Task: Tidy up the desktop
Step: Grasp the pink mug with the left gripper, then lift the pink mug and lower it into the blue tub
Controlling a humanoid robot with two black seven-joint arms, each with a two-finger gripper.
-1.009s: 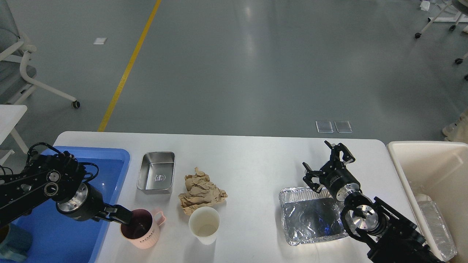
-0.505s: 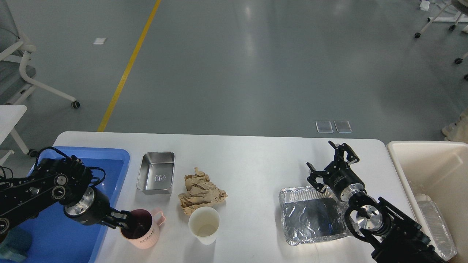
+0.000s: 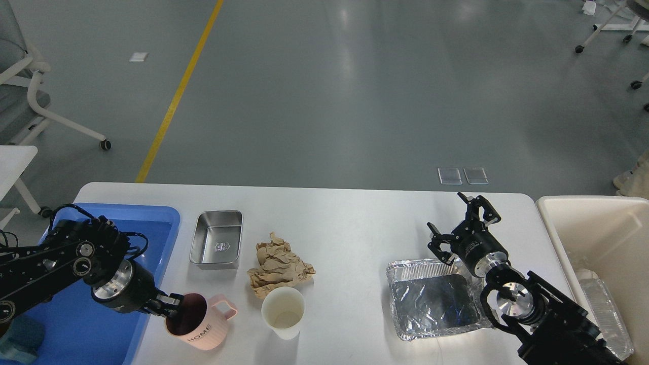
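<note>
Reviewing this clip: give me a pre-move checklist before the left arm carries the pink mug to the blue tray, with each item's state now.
1. Left gripper on the pink mug: ok, its fingers sit at the rim on the tray side.
2. Mug upright: not ok, it leans.
3. Mug contents: cannot tell, the inside is dark.
4. Room in the blue tray: ok, bare floor shows near its far edge.
5. Paper cup clear of the mug: ok, a gap lies between them.
6. Right gripper out of the way: ok, open above the desktop, behind the foil tray.
</note>
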